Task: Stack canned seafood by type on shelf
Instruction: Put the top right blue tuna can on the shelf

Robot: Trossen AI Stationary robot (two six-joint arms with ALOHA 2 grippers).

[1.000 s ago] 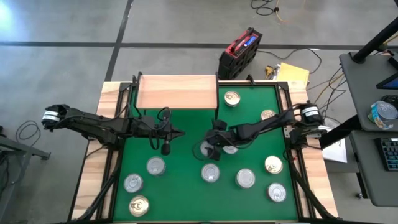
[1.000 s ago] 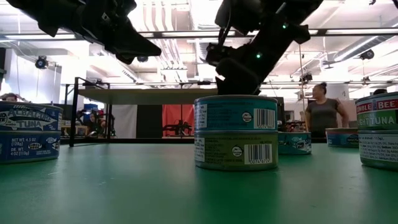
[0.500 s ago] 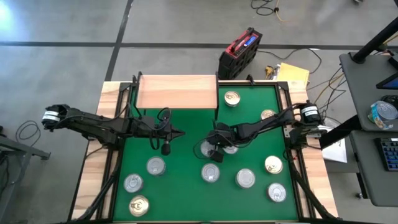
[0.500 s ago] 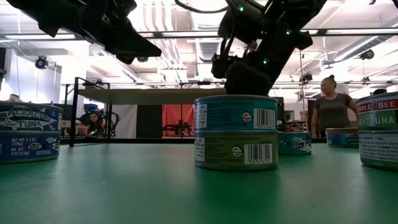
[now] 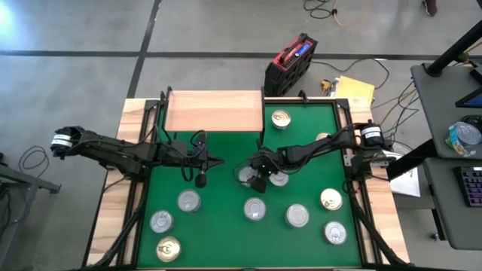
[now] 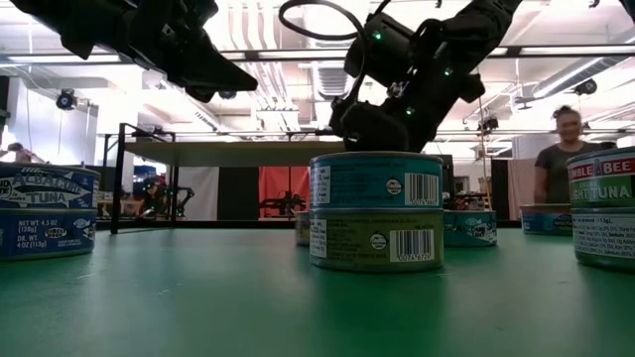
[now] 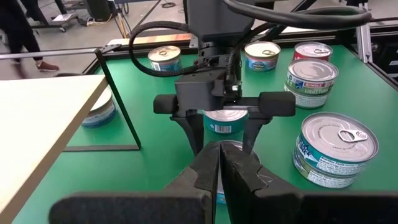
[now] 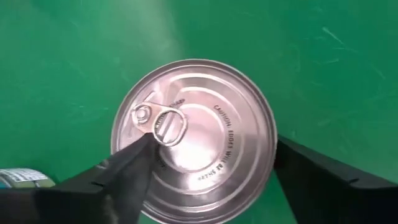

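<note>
Right gripper (image 5: 254,178) straddles a silver-topped tin (image 8: 194,140) at the middle of the green mat (image 5: 226,196).
Its fingers (image 8: 118,174) stand wide, one on each side of the tin's rim, not visibly clamping it. The left gripper (image 5: 220,161), closed and empty, hovers just beside it. Other tins (image 5: 297,216) lie scattered on the mat; the shelf (image 5: 214,111) stands bare at the desk's far edge.

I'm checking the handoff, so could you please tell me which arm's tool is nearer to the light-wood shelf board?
Left. The left tool sits just in front of the light-wood shelf board, near its middle; the right tool is off its right corner, over a round silver-topped tin.
</note>
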